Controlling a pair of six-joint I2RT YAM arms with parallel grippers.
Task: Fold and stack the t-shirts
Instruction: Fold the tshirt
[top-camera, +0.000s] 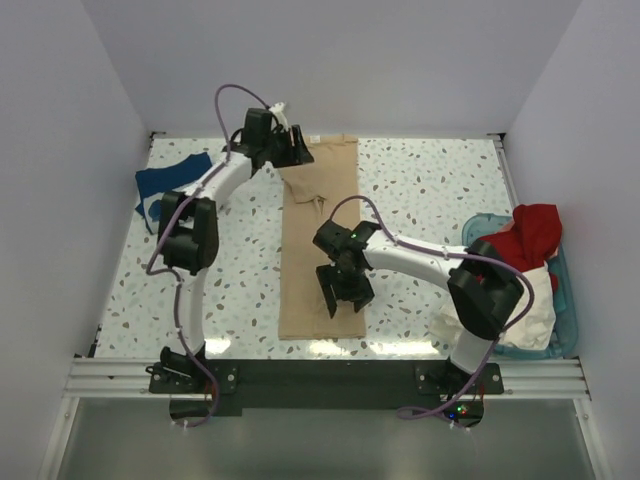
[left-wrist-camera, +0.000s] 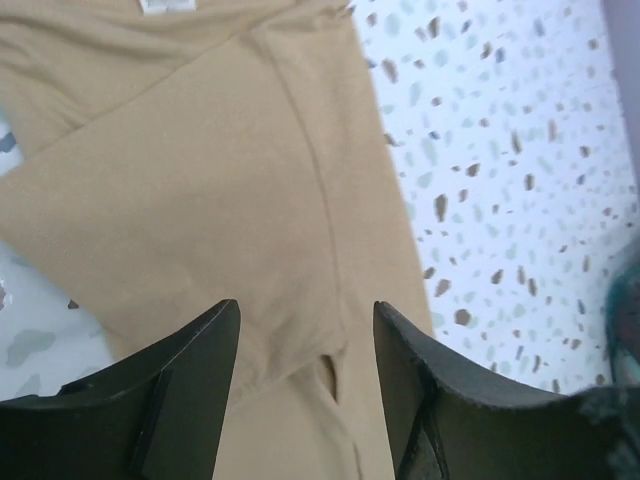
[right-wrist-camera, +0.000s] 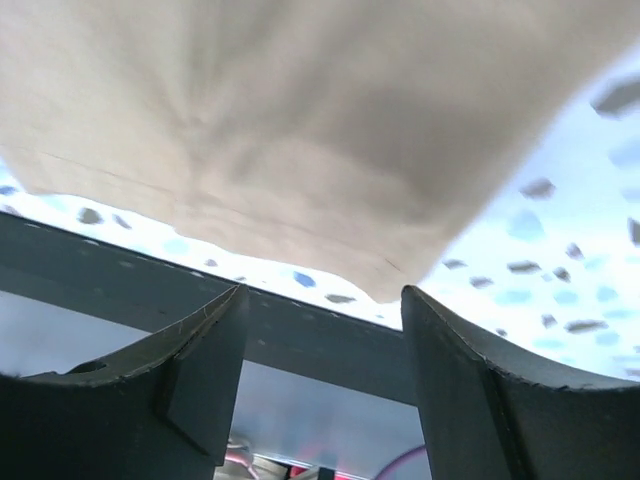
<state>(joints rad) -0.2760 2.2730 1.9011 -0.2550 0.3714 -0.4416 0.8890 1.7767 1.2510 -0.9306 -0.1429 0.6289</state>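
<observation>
A tan t-shirt (top-camera: 300, 270) lies folded into a long strip down the middle of the table. My left gripper (top-camera: 297, 155) hovers over its far end, open, with only tan cloth (left-wrist-camera: 200, 180) and a sleeve seam below the fingers. Over the shirt's near end my right gripper (top-camera: 345, 298) is open too. Its view shows the tan hem (right-wrist-camera: 300, 150) just beyond the empty gap between its fingers. A navy t-shirt (top-camera: 165, 185) lies folded at the far left. A red t-shirt (top-camera: 530, 235) and a white t-shirt (top-camera: 535, 305) are heaped in the basket.
The teal basket (top-camera: 570, 310) stands at the table's right edge beside the right arm's base. White walls close in the speckled table (top-camera: 430, 190) on three sides. A black rail (right-wrist-camera: 100, 270) runs along the near edge.
</observation>
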